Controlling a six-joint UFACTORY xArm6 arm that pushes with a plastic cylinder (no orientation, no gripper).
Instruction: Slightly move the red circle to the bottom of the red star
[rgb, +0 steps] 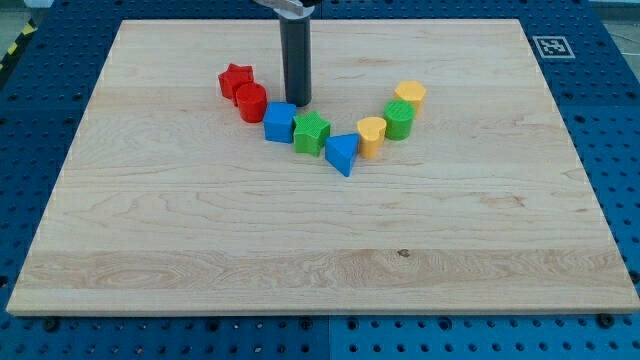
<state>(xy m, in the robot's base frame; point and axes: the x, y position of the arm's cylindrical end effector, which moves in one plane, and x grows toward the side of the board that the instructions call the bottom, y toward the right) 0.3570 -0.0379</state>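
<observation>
The red star (236, 79) lies at the upper left of the wooden board. The red circle (251, 102) touches it at its lower right. My tip (298, 103) stands just right of the red circle, a small gap away, and right behind the blue block (280, 122), which touches the red circle's lower right side.
A curved row of blocks runs rightward from the blue block: a green star-like block (312, 133), a blue triangle (342, 154), a yellow block (371, 136), a green cylinder (399, 121), a yellow block (409, 96). The board's top edge (320, 20) is near the rod.
</observation>
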